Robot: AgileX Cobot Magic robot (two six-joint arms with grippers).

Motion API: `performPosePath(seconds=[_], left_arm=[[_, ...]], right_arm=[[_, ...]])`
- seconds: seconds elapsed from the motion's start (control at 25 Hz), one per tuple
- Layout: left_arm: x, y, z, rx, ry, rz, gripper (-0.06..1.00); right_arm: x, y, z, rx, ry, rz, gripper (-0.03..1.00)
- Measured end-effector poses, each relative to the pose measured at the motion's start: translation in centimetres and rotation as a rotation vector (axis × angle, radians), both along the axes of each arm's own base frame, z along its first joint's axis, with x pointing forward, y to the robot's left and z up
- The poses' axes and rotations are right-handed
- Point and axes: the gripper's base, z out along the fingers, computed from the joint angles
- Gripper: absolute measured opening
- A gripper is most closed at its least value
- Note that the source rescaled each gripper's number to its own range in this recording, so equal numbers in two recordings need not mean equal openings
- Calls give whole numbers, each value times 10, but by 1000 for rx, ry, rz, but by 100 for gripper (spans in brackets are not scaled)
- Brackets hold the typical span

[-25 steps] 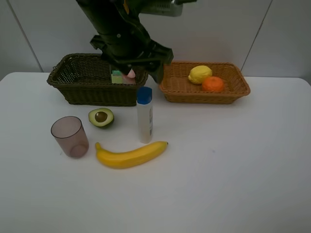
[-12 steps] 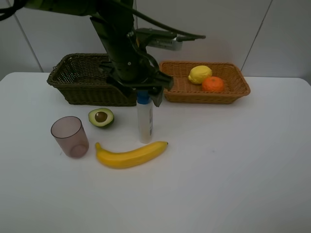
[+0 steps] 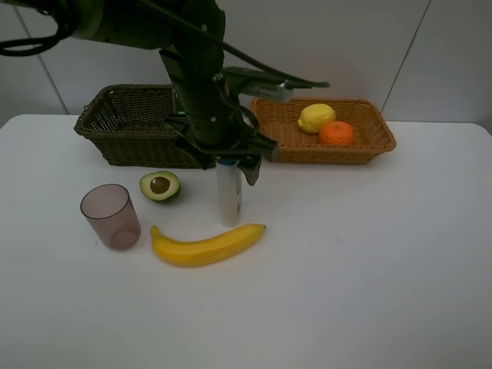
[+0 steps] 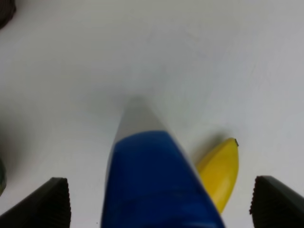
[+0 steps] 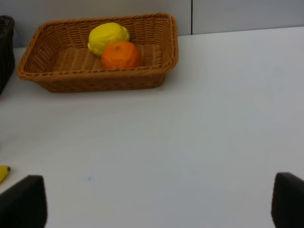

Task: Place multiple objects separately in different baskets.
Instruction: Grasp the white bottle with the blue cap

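The left claw point(image 3: 227, 163) hangs spread over the white blue-capped bottle point(image 3: 228, 201), one finger on each side of the blue cap. In the left wrist view there is bare table on both sides between fingertips point(image 4: 45, 204) and cap, so it grips nothing. From the high camera the claw's body covers most of the cap, and only a strip of blue and the white shaft show below it, upright on the table point(image 3: 369, 269).

The arm also blocks the right end of the dark olive-brown basket point(image 3: 115, 138), and I cannot make out what lies inside.

The arm comes in from the upper left and drops steeply, wrist pointing down.

The banana point(image 3: 206, 246) lies just in front of the bottle, the halved avocado point(image 3: 160, 186) and mauve cup point(image 3: 111, 216) to its left. The lemon point(image 3: 316, 117) and orange point(image 3: 337, 133) sit touching in the orange-tan basket point(image 3: 369, 150).

The right claw point(image 5: 154, 202) shows only two dark tips, far apart, nothing between.
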Motion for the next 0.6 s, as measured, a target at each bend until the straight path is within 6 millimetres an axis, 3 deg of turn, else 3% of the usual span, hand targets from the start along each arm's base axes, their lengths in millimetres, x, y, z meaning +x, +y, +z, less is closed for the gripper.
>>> performPosePath(seconds=[0.48, 0.6], left_arm=[[0, -1, 0, -3, -2, 3, 99], [0, -1, 0, -3, -2, 6, 91]], right_arm=[[0, 0, 0, 0, 0, 0, 100], [0, 0, 0, -1, 0, -1, 100]])
